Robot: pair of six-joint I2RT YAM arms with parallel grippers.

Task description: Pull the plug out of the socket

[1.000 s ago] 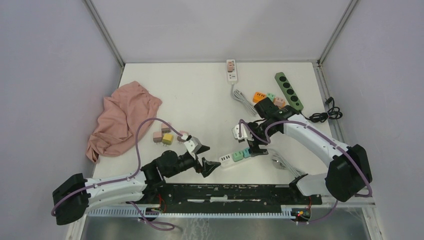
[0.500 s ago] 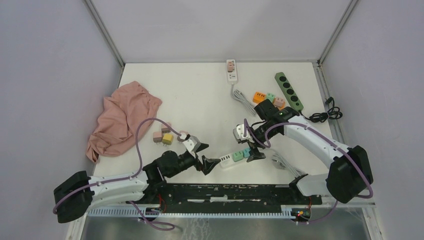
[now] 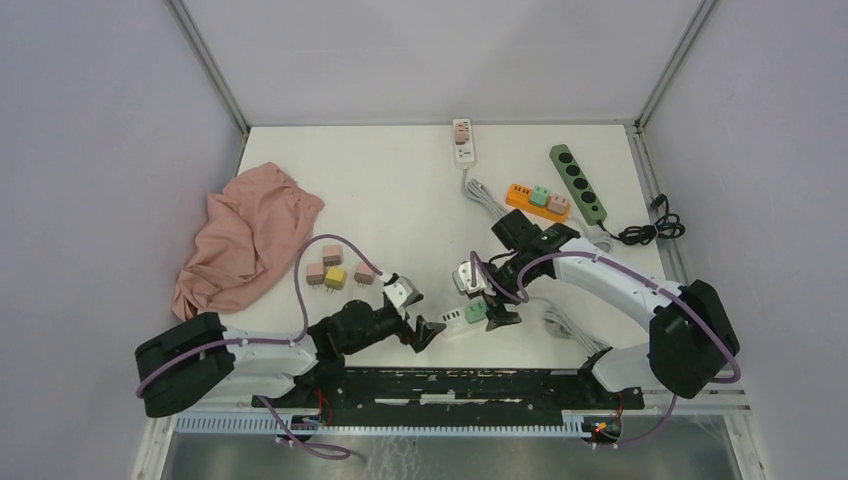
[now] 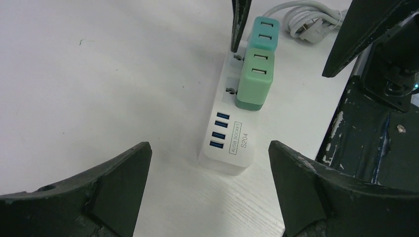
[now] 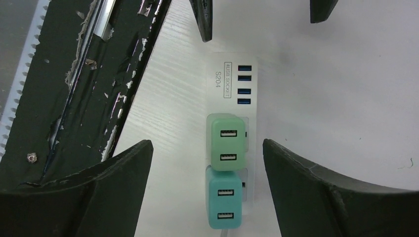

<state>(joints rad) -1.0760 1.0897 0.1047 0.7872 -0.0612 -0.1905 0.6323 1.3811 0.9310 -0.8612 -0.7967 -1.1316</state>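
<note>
White 4-USB power strip (image 5: 231, 84) sits at the near edge of the white table (image 3: 400, 190), btwn both arms. Its long axis runs approx left-right, USB end left, cord end right. Two adapters are plugged in side by side: the light-green plug (image 5: 227, 143) is nearer the USB end, the teal plug (image 5: 223, 200) just right of it. My right gripper (image 5: 206, 147) hangs over the green one, jaws wide, w/ one finger on the near side of the strip and one on the far side. So the closing line crosses the strip's width; no contact yet. Left gripper (image 4: 208, 148), also wide, faces the USB end, close but apart. I reckon R pulls and L pins the strip.
</note>
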